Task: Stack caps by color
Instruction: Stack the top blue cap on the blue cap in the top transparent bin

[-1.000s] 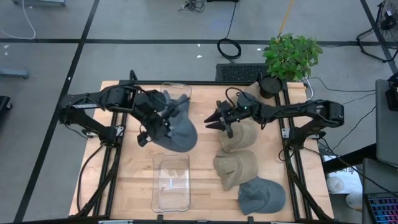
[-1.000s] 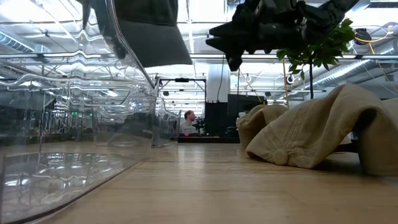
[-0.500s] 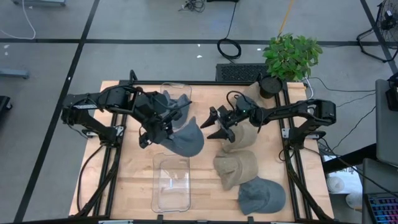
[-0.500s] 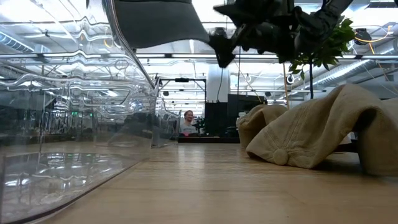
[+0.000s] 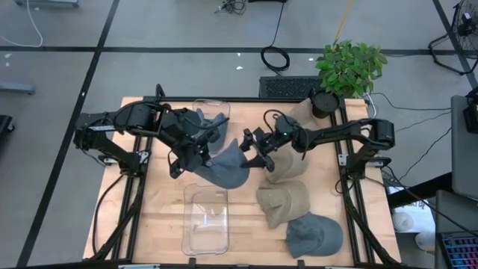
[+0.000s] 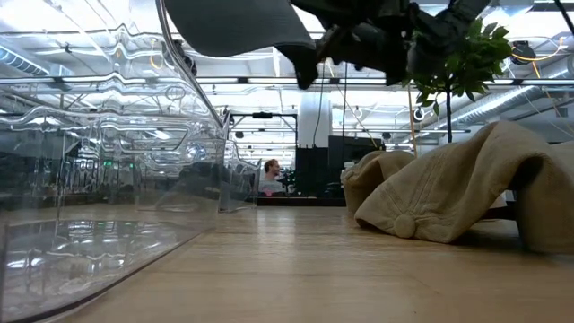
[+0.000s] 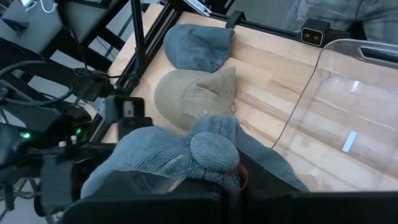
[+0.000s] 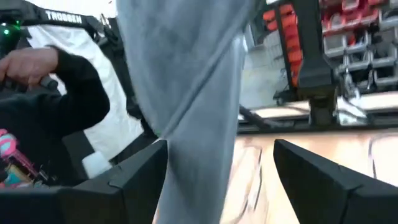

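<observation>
So, your left gripper (image 5: pixel 196 152) was clenched tight on soft blue-grey fabric cap (image 5: pixel 224 166), holding it up off wooden table (image 5: pixel 160 213), between two clear plastic bins (image 5: pixel 205 217). Cap's brim pointed toward your right gripper (image 5: pixel 254 151). Right gripper's fingers (image 8: pixel 134 180) were spread wide, brim hanging between them, not pinched yet. You had right arm nearest brim. Tan floppy caps (image 5: pixel 284 198) lay below, near right arm.
</observation>
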